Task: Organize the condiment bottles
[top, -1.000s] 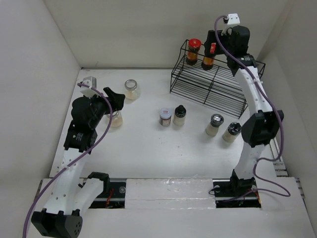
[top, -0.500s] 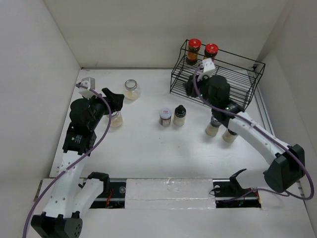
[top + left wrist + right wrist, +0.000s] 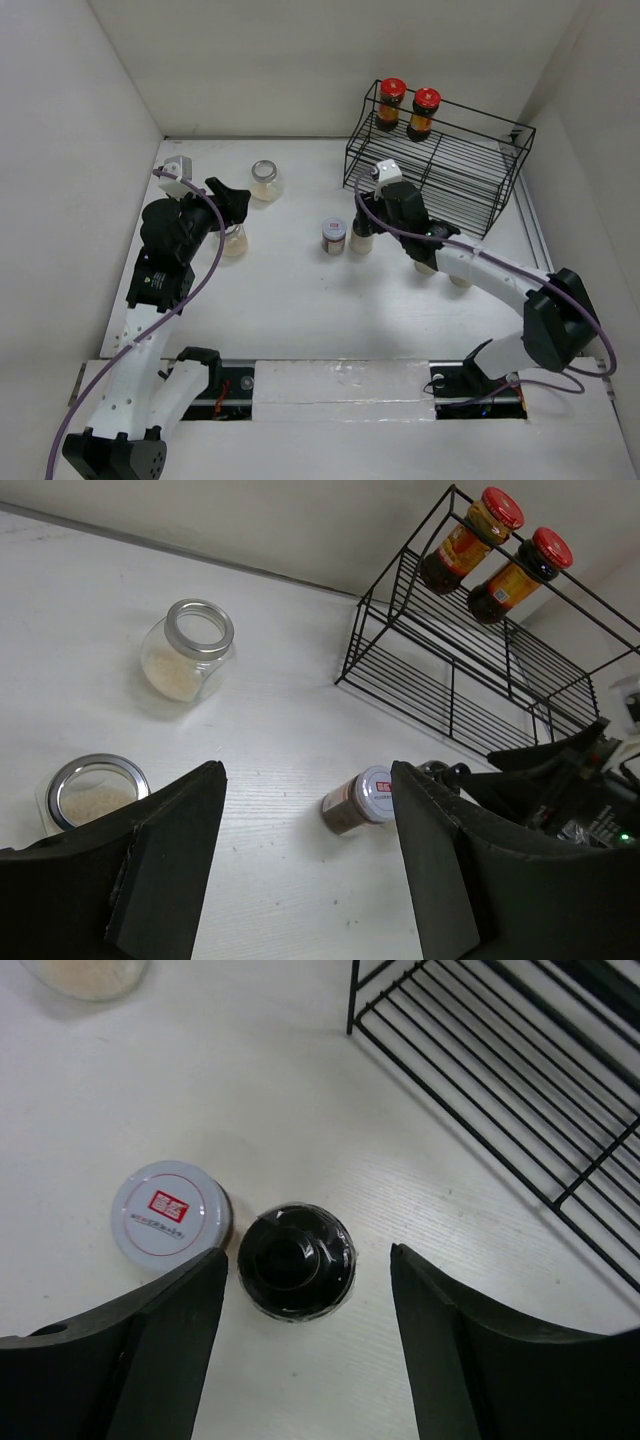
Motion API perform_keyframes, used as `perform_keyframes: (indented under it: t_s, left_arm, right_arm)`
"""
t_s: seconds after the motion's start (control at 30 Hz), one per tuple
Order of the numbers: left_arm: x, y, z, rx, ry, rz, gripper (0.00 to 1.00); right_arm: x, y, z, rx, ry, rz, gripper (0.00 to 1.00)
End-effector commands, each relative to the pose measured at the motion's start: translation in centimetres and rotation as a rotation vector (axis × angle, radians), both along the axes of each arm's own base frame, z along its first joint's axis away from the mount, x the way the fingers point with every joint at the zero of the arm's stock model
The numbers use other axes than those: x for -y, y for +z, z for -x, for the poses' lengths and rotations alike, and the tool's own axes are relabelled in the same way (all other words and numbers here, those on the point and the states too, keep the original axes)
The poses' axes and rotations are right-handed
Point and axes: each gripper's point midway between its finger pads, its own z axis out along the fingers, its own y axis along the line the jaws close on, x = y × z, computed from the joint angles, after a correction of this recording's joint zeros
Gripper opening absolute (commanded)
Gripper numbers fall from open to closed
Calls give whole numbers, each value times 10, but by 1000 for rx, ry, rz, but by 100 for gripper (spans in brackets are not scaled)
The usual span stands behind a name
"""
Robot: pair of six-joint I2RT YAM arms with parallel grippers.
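Note:
Two dark red-lidded bottles [image 3: 392, 103] [image 3: 425, 110] stand on the top shelf of the black wire rack [image 3: 440, 175]. My right gripper [image 3: 368, 222] hangs open over the black-capped shaker [image 3: 295, 1258]. Its cap sits between the fingers [image 3: 170, 1340], nearer the left one, without touching. A white-lidded jar [image 3: 170, 1215] stands right beside that shaker. My left gripper [image 3: 305, 810] is open and empty, just above a clear glass jar [image 3: 235, 241]. Another glass jar [image 3: 266, 180] lies farther back. Two pale shakers [image 3: 462, 276] stand behind my right arm, mostly hidden.
The rack's lower shelves [image 3: 500, 1060] are just behind my right gripper. White walls close in the table on the left, back and right. In the left wrist view my right arm [image 3: 570, 780] sits near the white-lidded jar [image 3: 360, 800].
My right arm has left the second red-lidded bottle on the rack's top shelf and swung down and left over the black-capped shaker. The left arm has barely moved.

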Motion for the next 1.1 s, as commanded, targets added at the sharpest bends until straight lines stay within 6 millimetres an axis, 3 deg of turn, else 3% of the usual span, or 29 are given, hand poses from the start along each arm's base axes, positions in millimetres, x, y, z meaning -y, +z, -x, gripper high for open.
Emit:
perform_keyframes:
  t_s: [0.0,0.07,0.17,0.23,0.27,0.3,0.43,0.53,0.63,0.67,0.7,0.77,0.83,0.87,0.9,0.93,0.97,1.0,1.07]
  left_arm:
    - [0,14,0,64,-5,8,62]
    - [0,14,0,64,-5,8,62]
    - [2,14,0,64,-14,9,62]
    - [2,14,0,64,-14,9,62]
    - [3,14,1,64,-23,10,62]
    - [3,14,1,64,-23,10,62]
    - [3,14,1,64,-23,10,62]
    - [3,14,1,64,-23,10,62]
    - [3,14,1,64,-23,10,62]
    - [5,14,-1,63,-34,11,62]
    - [5,14,-1,63,-34,11,62]
    - [5,14,-1,63,-34,11,62]
    - [5,14,-1,63,-34,11,62]
    - [7,9,0,54,-45,11,62]
    - [7,9,0,54,-45,11,62]
    - [7,9,0,54,-45,11,61]
    - [7,9,0,54,-45,11,61]
    - [7,9,0,54,-45,11,61]
    - [7,12,2,63,-45,12,61]
  right_arm:
    - [-9,2,-18,10,-15,-31,71]
    - [-16,-2,-18,1,2,-29,71]
    - [-20,-9,-23,0,2,-28,62]
    - [-20,-12,-26,4,-8,-26,54]
    - [-18,-8,-29,22,-28,-27,41]
    - [-18,-10,-32,22,-41,-34,41]
    - [-17,0,-30,62,-88,-21,24]
    - [-12,30,-25,122,-111,-55,23]
    - [-2,89,-13,228,-108,-128,23]
    - [4,130,-6,302,-107,-181,23]
    - [12,149,-6,334,-121,-207,23]
    - [36,196,-11,428,-155,-264,23]
    - [59,227,-17,513,-203,-279,23]
    - [81,240,-25,544,-251,-281,23]
    - [97,271,-25,604,-282,-294,24]
    - [106,277,-36,617,-301,-280,24]
    - [128,288,-44,647,-340,-261,24]
    - [140,315,-45,697,-361,-278,24]
    - [166,320,-69,703,-404,-235,24]
